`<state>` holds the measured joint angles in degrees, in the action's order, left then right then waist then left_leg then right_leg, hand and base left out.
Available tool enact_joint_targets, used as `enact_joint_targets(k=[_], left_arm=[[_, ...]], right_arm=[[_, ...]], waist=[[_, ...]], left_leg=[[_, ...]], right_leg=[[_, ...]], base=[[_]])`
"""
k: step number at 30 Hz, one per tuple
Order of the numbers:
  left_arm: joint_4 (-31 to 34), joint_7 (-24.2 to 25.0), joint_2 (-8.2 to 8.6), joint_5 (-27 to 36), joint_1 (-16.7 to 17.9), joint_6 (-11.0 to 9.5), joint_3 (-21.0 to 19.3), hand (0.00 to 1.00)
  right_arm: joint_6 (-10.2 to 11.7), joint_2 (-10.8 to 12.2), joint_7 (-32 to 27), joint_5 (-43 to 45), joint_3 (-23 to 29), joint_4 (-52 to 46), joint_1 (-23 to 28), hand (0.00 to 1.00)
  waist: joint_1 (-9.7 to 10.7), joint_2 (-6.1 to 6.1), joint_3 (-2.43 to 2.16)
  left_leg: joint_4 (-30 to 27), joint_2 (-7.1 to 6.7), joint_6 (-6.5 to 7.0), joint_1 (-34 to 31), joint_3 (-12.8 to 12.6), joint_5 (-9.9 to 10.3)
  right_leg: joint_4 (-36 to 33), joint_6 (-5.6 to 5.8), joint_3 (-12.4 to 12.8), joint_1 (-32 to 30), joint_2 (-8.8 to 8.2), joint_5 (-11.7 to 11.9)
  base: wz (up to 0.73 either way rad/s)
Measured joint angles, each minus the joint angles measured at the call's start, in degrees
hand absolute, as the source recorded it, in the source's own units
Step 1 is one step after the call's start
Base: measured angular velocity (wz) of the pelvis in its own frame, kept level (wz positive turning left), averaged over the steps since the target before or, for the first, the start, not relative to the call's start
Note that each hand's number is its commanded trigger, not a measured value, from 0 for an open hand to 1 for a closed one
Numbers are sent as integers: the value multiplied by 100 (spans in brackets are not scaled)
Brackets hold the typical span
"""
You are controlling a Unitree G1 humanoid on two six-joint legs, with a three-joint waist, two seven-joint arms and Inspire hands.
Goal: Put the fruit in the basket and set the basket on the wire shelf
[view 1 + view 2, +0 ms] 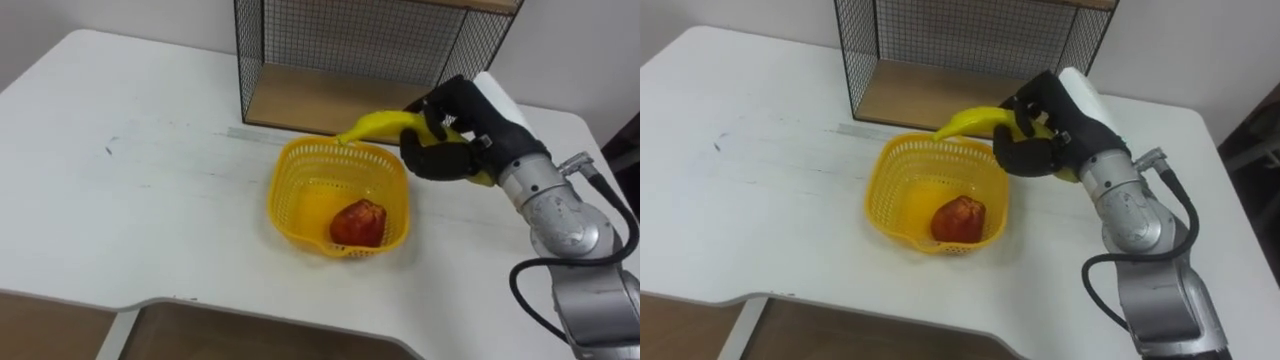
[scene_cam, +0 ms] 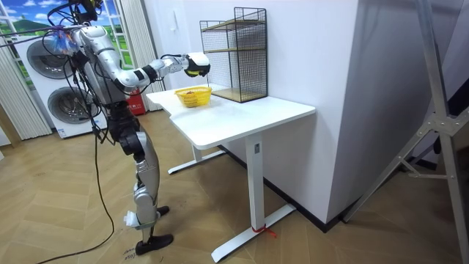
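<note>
Yellow banana [image 1: 385,123] — curved, clutched in right hand [image 1: 450,140].

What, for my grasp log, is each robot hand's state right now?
Right robot hand: closed on the banana.
Left robot hand: cannot be told.

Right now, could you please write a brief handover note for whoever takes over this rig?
Hands: the right robot hand is shut on the banana, held over the far right rim of the yellow basket.
Things: the basket stands on the white table in front of the wire shelf; a red fruit lies inside it.
Done: red fruit in, banana picked up.
Left: release the banana into the basket, then set the basket on the wire shelf.
</note>
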<state>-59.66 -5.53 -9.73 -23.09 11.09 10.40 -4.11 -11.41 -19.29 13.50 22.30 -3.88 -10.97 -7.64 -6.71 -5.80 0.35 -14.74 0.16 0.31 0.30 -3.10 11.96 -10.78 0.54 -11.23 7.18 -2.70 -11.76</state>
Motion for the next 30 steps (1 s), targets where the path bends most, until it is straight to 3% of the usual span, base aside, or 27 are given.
enact_joint_targets(k=[7, 18, 20, 21, 22, 23, 24, 30], left_arm=[[1, -7, 1, 0, -113, -4, 12, 0], [14, 23, 5, 0, -162, 1, 251, 0], [18, 83, 2, 0, -162, 0, 250, 0], [21, 98, 2, 0, -162, 0, 250, 0], [32, 123, 3, 0, -162, 0, 250, 0], [61, 130, 5, 0, -162, 0, 251, 0], [74, 132, 5, 0, -165, -1, 251, 0], [186, 135, 6, 0, -166, -1, 250, 0]], right_arm=[[0, 118, 85, 23, -167, 1, 0, 100], [-75, 321, 189, 64, -239, 2, 0, 100], [-75, 327, 238, 77, -291, 2, 0, 67], [-75, 327, 249, 84, -314, 2, 0, 63], [-75, 327, 284, 110, -374, 2, 1, 50], [-75, 335, 325, 124, -410, 2, 3, 9], [-75, 340, 356, 129, -412, 2, 3, 0], [-79, 341, 524, 424, -452, 2, 3, 0]], waist=[[1, -35, -16], [1, 21, 23], [-4, 41, 28], [-1, 45, 29], [-3, 53, 28], [-2, 60, 29], [-3, 64, 30], [-34, 76, 15]], left_leg=[[8, -2, 0, 12, -1, -1], [-6, 0, 0, 25, -7, -1], [-8, 1, 0, 26, -7, -1], [-9, 2, 0, 26, -7, -1], [-9, 2, 0, 26, -7, -1], [-10, 2, 0, 26, -7, -1], [-10, 2, 0, 26, -8, -1], [-9, 2, 0, 26, -9, -1]], right_leg=[[2, 0, -4, 12, 0, 0], [2, 0, 11, 17, 0, 0], [2, 0, 8, 13, 0, 0], [3, 0, 8, 12, 0, 0], [2, 0, 6, 11, 0, 0], [2, 0, 6, 11, 0, 0], [2, 0, 6, 10, 0, 0], [2, 0, 3, 4, 0, 0]], base=[[0], [0], [0], [0], [0], [0], [0], [0]])
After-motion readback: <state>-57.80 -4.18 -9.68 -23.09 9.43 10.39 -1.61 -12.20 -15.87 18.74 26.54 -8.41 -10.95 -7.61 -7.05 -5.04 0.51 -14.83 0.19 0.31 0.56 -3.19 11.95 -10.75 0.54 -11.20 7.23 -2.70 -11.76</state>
